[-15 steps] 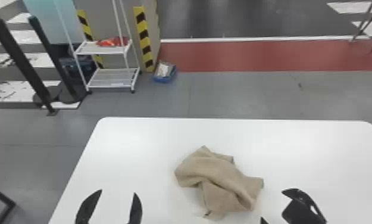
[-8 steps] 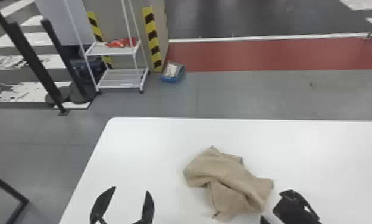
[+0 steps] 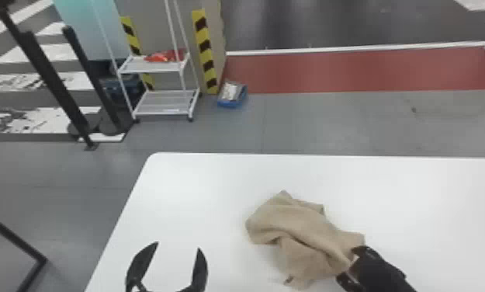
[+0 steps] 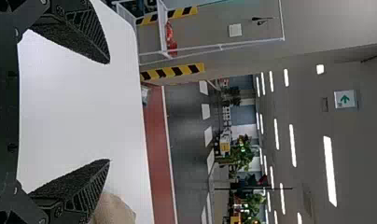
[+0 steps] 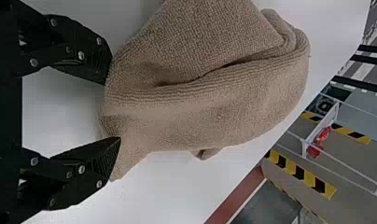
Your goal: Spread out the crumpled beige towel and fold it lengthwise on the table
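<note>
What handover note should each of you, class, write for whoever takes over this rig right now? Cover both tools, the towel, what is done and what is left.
Left tool: open and empty, over the table, to the left of the towel.
Right tool: open, its fingertips at the towel's near right end, not shut on it; I cannot tell whether they touch the cloth.
Towel: crumpled on the table, with creases and overlapping layers.
Done: neither the spreading nor the folding.
Left: get a grip on the towel, spread it flat, then fold it lengthwise.
</note>
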